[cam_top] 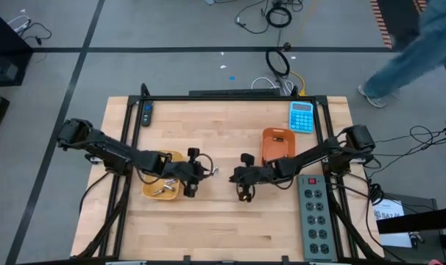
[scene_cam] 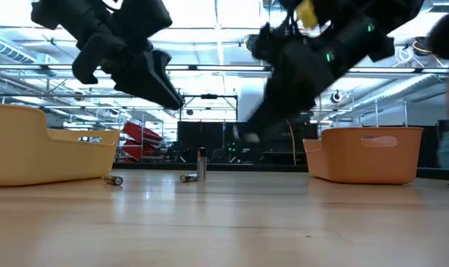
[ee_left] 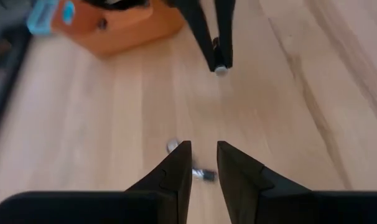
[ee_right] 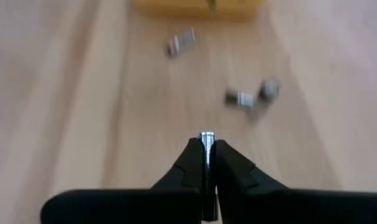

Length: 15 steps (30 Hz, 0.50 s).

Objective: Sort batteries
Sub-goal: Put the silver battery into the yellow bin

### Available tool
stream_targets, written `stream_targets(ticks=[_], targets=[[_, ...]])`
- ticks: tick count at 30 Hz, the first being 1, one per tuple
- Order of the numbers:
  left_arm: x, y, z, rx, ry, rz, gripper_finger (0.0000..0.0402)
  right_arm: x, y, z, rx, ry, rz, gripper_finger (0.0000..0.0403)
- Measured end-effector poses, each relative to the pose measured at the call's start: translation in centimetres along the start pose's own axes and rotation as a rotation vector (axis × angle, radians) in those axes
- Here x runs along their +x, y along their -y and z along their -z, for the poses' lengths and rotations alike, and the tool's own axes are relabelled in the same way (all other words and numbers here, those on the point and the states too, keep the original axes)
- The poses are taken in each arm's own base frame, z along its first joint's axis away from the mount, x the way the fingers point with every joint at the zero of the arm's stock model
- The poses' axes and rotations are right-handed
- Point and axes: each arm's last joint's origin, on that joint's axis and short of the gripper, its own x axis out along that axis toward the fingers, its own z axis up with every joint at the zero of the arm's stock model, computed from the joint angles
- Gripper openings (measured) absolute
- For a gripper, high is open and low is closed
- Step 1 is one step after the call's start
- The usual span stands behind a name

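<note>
My right gripper (ee_right: 206, 142) hovers over the middle of the table (cam_top: 244, 193) and is shut on one battery (ee_right: 206, 138). My left gripper (ee_left: 204, 157) is open near the yellow tray (cam_top: 163, 184), above two loose batteries (ee_left: 172, 146) (ee_left: 204, 176) on the wood. The low view shows three batteries between the trays: two lying on their sides (scene_cam: 115, 179) (scene_cam: 188, 178) and one standing on end (scene_cam: 201, 165). Some silvery pieces (cam_top: 162, 190) lie in the yellow tray. The orange tray (cam_top: 277, 143) sits behind the right arm. My right gripper pinches the battery between its two fingers, the fingers lying along it. Only the silvery end (ee_right: 206, 135) sticks out past the fingertips. The fingers slant down from the right. The battery is lifted clear of the table, as its end (ee_left: 221, 70) shows in the left wrist view.
A blue calculator (cam_top: 302, 116) lies at the far right of the table and a grey power strip (cam_top: 315, 213) along the right edge. A dark remote (cam_top: 147, 112) lies far left. Bare wood stretches along the near side. A person walks by beyond the table (cam_top: 411, 59).
</note>
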Motion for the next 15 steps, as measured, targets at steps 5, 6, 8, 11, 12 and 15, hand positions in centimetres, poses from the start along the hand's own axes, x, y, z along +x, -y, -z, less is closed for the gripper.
stream_targets(ticks=[5,6,8,11,12,15], targets=[[-0.8,1.2,-0.7,0.087,0.021,-0.115,0.0086,-0.8,-0.1,-2.2,-0.006,0.176,-0.063,0.0005],[-1.3,1.4,-0.9,0.106,0.037,-0.129,0.0086,-0.8,0.0,-2.6,0.0,0.212,-0.082,0.0005],[-2.5,1.6,-1.2,0.13,0.067,-0.13,0.0086,-0.5,0.4,-3.3,0.017,0.285,-0.107,0.0005],[-4.3,1.5,-1.0,0.104,0.089,-0.116,0.0086,0.5,1.2,-3.6,0.036,0.349,-0.138,0.0006],[-4.9,1.3,-0.7,0.085,0.089,-0.113,0.0086,0.8,1.4,-3.8,0.044,0.354,-0.153,0.0006],[-6.5,0.8,0.0,0.037,0.095,-0.143,0.0086,1.7,1.8,-5.3,0.051,0.376,-0.194,0.0007]])
